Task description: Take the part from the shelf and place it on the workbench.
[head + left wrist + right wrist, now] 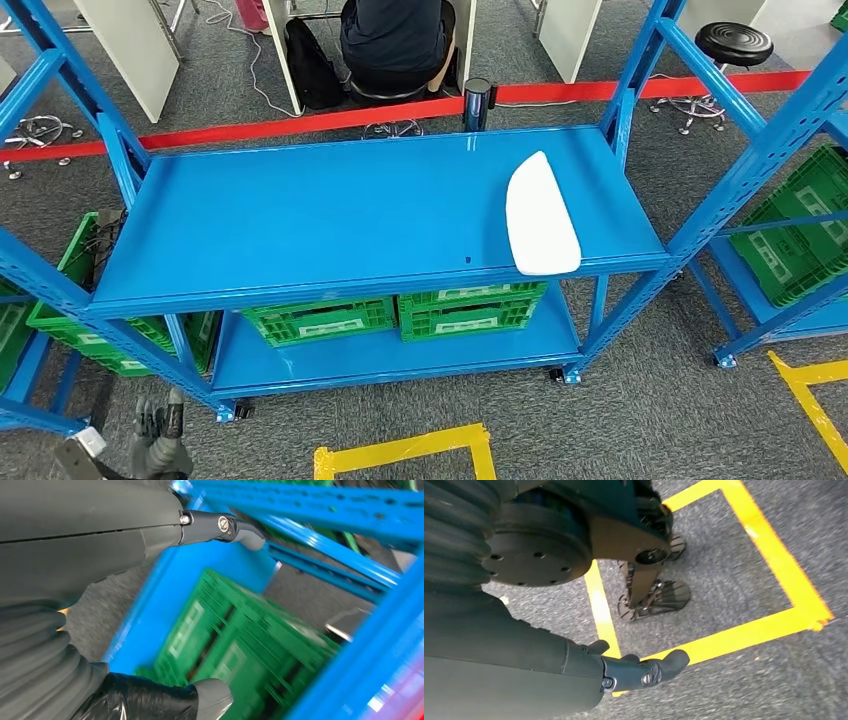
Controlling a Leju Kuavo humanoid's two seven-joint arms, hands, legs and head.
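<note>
White curved part [541,217] lies flat on top deck of blue shelf [300,215], toward its right end, near end reaching the front edge; nothing touching it. Lower deck of same shelf holds green crates [395,313] side by side, more green crates on the neighbouring racks at far left [60,300] and far right [800,225].

Left hand [158,440] low at bottom left of head view, in front of the shelf's left front leg, fingers pointing up and spread, holding nothing, well apart from the part. Left wrist view: hand [150,540] with thumb [170,697] and one finger [225,527] apart, nothing between them, blurred green crate [240,650] and blue shelf beams beyond.

Right hand [574,665] seen in right wrist view, hanging over grey carpet [744,690], finger [649,670] stretched out over yellow floor tape [744,630], nothing in it; the rest of its fingers are hidden, so can't tell for sure if apart or together.

Red barrier tape [300,122] runs behind the shelf on a dark post [477,103]; a person [395,40] sits behind it, back to camera. Black stool [733,45] top right. Yellow tape square [405,452] on floor in front of shelf
</note>
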